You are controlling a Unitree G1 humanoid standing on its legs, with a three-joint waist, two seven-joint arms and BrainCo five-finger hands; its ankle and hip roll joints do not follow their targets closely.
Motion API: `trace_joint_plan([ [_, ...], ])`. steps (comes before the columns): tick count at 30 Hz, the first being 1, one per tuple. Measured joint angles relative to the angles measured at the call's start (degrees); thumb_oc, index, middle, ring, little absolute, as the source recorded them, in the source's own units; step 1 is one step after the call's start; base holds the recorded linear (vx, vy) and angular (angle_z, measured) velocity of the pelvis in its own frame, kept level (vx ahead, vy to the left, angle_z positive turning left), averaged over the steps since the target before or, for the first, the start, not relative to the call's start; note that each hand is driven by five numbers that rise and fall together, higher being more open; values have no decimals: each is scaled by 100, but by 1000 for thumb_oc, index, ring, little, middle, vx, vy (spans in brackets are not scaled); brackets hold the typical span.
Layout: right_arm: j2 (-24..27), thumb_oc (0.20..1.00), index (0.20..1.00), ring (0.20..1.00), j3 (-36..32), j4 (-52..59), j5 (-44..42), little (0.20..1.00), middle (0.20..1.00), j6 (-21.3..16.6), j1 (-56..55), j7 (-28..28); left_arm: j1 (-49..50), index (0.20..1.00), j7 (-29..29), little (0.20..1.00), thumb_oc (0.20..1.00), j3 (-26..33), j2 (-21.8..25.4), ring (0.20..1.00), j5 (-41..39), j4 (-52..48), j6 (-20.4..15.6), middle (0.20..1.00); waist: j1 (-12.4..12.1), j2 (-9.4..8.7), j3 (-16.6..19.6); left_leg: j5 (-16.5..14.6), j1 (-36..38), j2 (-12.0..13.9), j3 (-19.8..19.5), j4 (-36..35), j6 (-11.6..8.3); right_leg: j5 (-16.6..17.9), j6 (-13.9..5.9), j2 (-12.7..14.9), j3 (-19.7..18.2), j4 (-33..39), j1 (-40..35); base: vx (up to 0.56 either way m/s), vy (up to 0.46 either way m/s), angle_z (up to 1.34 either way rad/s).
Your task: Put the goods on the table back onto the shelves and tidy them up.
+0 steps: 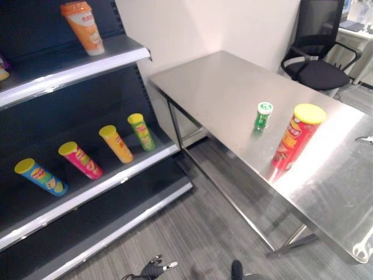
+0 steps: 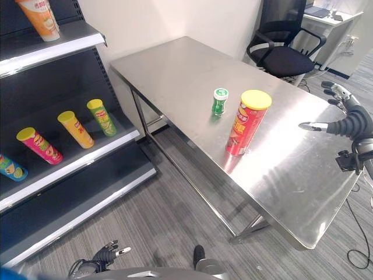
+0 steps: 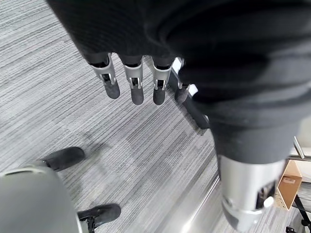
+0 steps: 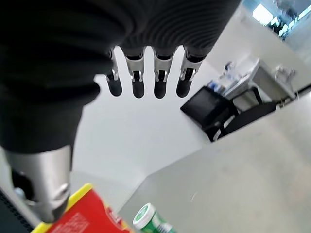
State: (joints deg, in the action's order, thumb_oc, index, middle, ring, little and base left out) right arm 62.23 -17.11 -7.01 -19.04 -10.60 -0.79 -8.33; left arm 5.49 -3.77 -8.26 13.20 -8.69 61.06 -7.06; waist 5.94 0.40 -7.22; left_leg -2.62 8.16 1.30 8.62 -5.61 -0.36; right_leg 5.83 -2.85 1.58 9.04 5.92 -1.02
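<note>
Two goods stand upright on the steel table (image 1: 221, 87): a tall red chip can (image 2: 245, 125) with a yellow lid, and just beside it, toward the wall, a small green bottle (image 2: 220, 102) with a white cap. Neither is in hand.

The right robot hand (image 2: 344, 119) hovers above the table's near right edge, well apart from the can, fingers straight and relaxed, holding nothing. The left robot hand (image 3: 133, 80) hangs low over the grey floor, fingers likewise loose and empty.

On the shelf unit (image 1: 87, 195), four cans stand upright in a row on the middle shelf: blue can (image 1: 41, 176), pink can (image 1: 80, 159), orange-yellow can (image 1: 116, 143), green can (image 1: 141, 131). An orange cup (image 1: 83, 26) stands on the upper shelf. An office chair (image 1: 317, 55) sits beyond the table.

Assessment: the red chip can is probably light, with a stiff but crushable wall and a smooth, slippery skin. A moderate wrap around mid-body is advised, avoiding the lid. The bottle is small and easily toppled, so pinch it across the body.
</note>
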Motion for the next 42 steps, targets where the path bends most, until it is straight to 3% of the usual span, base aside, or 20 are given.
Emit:
trace_joint_plan([
  [13,-29,1000,1000,1000,874,14,-6,1000,1000,27,536,-175,41,1000,-44,1000,1000,14,-74,1000,0,46,-6,1000,-140,65,1,13,3,2,-170,1,-3,-23,35,18,169,0,-76,1,-17,7],
  [23,-267,1000,1000,1000,925,-45,113,1000,1000,22,936,169,70,1000,25,1000,1000,19,-76,1000,-1,54,-5,1000,-194,105,13,27,5,0,-314,7,-14,-52,44,33,325,0,-144,3,-16,8],
  [42,-262,1000,1000,1000,1487,-70,108,1000,1000,32,1085,-88,85,1000,49,1000,1000,17,-77,1000,-7,51,-5,1000,-236,96,-1,37,14,2,-451,15,-28,-101,40,47,465,-1,-217,1,-3,3],
])
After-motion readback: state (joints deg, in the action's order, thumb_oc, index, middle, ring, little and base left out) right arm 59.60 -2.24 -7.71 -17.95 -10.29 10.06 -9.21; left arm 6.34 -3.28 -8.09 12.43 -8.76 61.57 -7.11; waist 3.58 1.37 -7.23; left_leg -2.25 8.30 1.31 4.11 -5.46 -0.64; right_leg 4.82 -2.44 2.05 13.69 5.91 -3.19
